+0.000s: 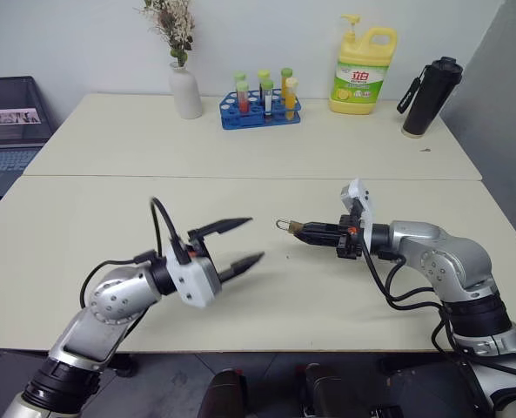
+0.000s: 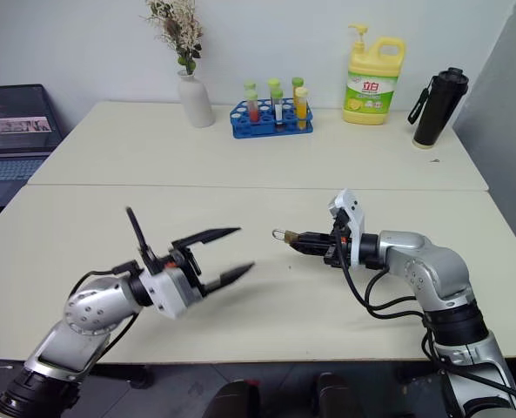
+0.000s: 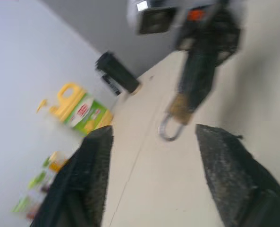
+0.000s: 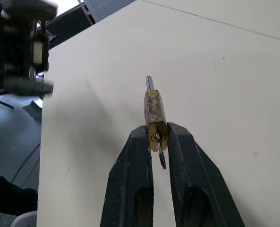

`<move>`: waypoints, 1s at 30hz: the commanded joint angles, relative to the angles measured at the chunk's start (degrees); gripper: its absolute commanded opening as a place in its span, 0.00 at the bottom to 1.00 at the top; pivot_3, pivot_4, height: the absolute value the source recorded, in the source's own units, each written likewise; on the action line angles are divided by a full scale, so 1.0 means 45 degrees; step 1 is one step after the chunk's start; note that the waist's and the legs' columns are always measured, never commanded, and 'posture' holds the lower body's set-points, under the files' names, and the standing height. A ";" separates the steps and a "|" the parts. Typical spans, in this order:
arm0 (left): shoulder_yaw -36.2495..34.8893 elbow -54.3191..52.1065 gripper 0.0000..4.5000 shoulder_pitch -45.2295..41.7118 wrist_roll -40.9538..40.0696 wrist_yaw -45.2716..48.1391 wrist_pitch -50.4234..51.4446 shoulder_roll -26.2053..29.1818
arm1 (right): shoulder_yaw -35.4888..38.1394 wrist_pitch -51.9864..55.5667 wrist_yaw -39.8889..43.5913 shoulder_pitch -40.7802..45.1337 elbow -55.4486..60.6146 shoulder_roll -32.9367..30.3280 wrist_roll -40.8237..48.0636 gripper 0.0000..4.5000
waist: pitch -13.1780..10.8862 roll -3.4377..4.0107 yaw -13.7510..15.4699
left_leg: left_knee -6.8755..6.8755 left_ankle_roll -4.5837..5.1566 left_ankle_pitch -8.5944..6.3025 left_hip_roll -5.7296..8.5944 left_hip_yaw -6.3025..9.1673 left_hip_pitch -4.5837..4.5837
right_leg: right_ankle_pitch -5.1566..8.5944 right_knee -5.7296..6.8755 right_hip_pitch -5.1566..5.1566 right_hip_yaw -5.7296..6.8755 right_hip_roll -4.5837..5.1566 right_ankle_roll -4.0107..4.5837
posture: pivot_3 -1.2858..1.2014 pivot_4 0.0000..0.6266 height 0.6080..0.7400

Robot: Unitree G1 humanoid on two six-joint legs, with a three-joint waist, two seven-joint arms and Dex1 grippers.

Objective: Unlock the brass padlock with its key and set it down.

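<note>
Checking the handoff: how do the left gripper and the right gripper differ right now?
The left gripper has its fingers spread apart and holds nothing; the right gripper is shut on the brass padlock. The left gripper points toward the right gripper, which points back at it. Both hover above the table.

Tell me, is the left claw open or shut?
Open: the left gripper has its two black fingers spread apart, nothing between them.

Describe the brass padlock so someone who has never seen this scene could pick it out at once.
On the nearer of the two cream tables, find the right pincer, which points toward the left pincer. The brass padlock is clamped at its black fingertips, above the tabletop. It is a small gold block with a silver shackle poking out front, the one shiny metal piece there.
</note>
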State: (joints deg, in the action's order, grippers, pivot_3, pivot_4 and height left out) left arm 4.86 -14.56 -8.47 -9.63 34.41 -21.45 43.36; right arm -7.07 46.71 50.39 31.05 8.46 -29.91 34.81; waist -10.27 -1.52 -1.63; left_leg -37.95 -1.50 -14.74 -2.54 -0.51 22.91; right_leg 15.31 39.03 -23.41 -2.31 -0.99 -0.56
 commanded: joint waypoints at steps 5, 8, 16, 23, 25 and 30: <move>-0.0004 0.0599 0.03 -0.1523 -0.2499 0.1400 0.3985 -0.0964 | -0.0067 -0.0880 0.0918 0.0289 0.0713 -0.0161 -0.0114 0.02 | 0.0000 -0.0001 -0.0005 | 0.0001 0.0000 0.0000 0.0003 0.0000 0.0002 | 0.0001 -0.0006 0.0000 -0.0001 -0.0030 -0.0001 | 0.52 0.24 1.00; 0.0320 0.1017 0.00 -0.1844 -0.2856 0.2252 0.4888 -0.1472 | -0.0036 -0.0819 0.1012 0.0365 0.0837 -0.0115 -0.0010 0.02 | 0.0000 -0.0001 -0.0006 | 0.0001 -0.0001 0.0000 0.0000 0.0000 0.0002 | 0.0000 -0.0006 -0.0001 -0.0005 -0.0060 0.0000 | 0.52 0.24 1.00; 0.0569 0.1819 0.00 -0.2564 -0.3088 0.3487 0.6332 -0.2514 | 0.0139 -0.0466 0.1096 0.0271 0.1344 -0.0176 0.0330 0.02 | 0.0000 -0.0002 -0.0005 | 0.0000 -0.0001 0.0000 -0.0001 0.0004 0.0003 | 0.0000 -0.0004 -0.0002 -0.0008 -0.0065 0.0001 | 0.52 0.24 1.00; 0.0667 0.1962 0.00 -0.2945 -0.2947 0.3869 0.6663 -0.3311 | 0.0170 -0.0243 0.1060 0.0198 0.1546 -0.0215 0.0532 0.02 | 0.0000 -0.0002 -0.0004 | 0.0000 -0.0001 0.0000 0.0000 0.0004 0.0004 | 0.0000 -0.0005 -0.0002 -0.0012 -0.0064 0.0002 | 0.52 0.24 1.00; 0.0666 0.1807 0.00 -0.2913 -0.2926 0.3940 0.6790 -0.3358 | 0.0171 -0.0223 0.1053 0.0207 0.1539 -0.0226 0.0558 0.02 | 0.0000 -0.0002 -0.0003 | 0.0000 -0.0001 0.0000 0.0001 0.0004 0.0004 | 0.0000 -0.0005 -0.0002 -0.0012 -0.0065 0.0002 | 0.52 0.24 1.00; 0.0560 0.1293 0.00 -0.2664 -0.3068 0.4156 0.7186 -0.3268 | 0.0173 -0.0196 0.1030 0.0229 0.1444 -0.0249 0.0548 0.02 | 0.0000 -0.0002 -0.0004 | 0.0000 -0.0001 0.0000 0.0000 0.0006 0.0005 | 0.0000 -0.0005 -0.0002 -0.0012 -0.0064 0.0001 | 0.52 0.24 1.00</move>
State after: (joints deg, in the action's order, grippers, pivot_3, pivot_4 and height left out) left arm 8.14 -5.48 -20.50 -22.50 52.64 10.49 28.45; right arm -7.96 45.93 54.89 31.23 13.33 -30.63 36.29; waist -10.27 -1.53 -1.65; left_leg -37.95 -1.50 -14.74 -2.54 -0.49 22.93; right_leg 15.31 39.01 -23.42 -2.37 -1.28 -0.55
